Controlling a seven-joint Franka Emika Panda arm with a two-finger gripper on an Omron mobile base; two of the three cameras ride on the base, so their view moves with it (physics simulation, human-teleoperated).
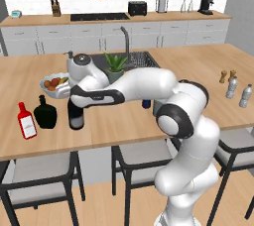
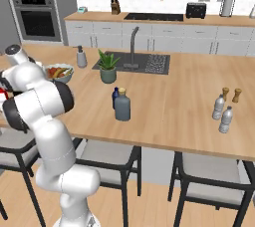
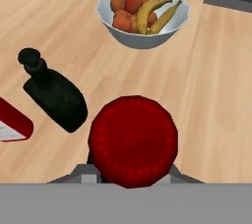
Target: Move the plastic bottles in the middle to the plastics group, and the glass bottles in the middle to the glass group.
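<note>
The tall black wine bottle (image 1: 75,119) stands upright on the counter just right of the squat black flask (image 1: 45,114) and the flat red bottle (image 1: 26,121). My gripper (image 1: 75,102) comes down over its neck and is shut on it. In the hand view its red top (image 3: 133,139) hides my fingertips, with the flask (image 3: 54,96) and the red bottle (image 3: 12,123) to its left. The grey-blue gold-capped bottle (image 2: 122,107) and the small dark-blue bottle (image 2: 115,96) stand mid-counter. Two ribbed water bottles (image 2: 218,107) (image 2: 226,119) stand far right.
A white fruit bowl (image 1: 63,91) sits just behind the wine bottle. A potted plant (image 2: 107,67), a soap dispenser (image 2: 81,57) and the sink (image 2: 139,63) lie further back. Two shakers (image 2: 225,93) stand behind the water bottles. Stools line the counter's near edge.
</note>
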